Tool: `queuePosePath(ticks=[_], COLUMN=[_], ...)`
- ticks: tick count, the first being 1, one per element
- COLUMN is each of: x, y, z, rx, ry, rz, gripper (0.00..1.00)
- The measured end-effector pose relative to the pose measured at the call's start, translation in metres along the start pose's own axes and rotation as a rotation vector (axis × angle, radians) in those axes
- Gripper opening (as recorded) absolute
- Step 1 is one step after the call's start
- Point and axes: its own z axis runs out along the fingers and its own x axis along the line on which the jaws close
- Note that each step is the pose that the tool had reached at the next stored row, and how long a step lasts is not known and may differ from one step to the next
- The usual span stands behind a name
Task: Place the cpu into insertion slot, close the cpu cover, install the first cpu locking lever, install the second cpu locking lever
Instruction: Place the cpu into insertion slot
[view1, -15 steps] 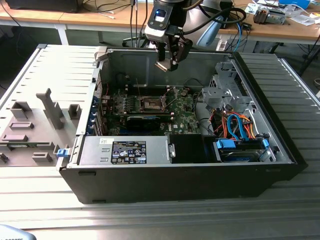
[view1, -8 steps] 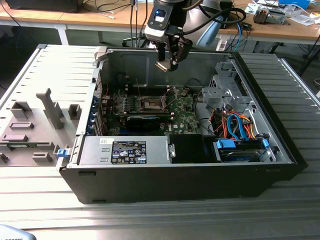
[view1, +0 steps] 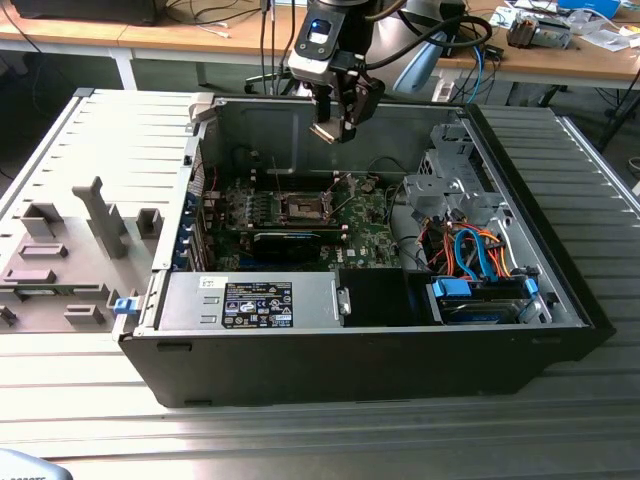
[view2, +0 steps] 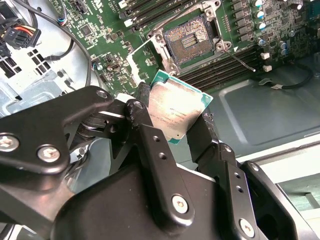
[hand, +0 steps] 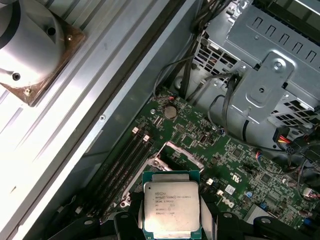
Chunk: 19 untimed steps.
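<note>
fingers (view2: 150, 145) clamped on cpu (view2: 177, 112) edges, insertion slot (view2: 192, 40) bare, well below them. imo square chip up first, keep it level, lower straight down, no sideways scrape.

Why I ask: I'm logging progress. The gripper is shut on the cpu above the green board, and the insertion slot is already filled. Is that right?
Not quite. The gripper is shut on the cpu above the green board, but the insertion slot is empty: the second wrist view shows its bare contacts.
</note>
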Motion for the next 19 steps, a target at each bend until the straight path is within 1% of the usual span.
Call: queuePosePath(ticks=[19], x=[0.0000], y=[0.0000], z=[0.0004], rx=[-0.0003], ry=[-0.0010], rz=[0.012], gripper=[0.54])
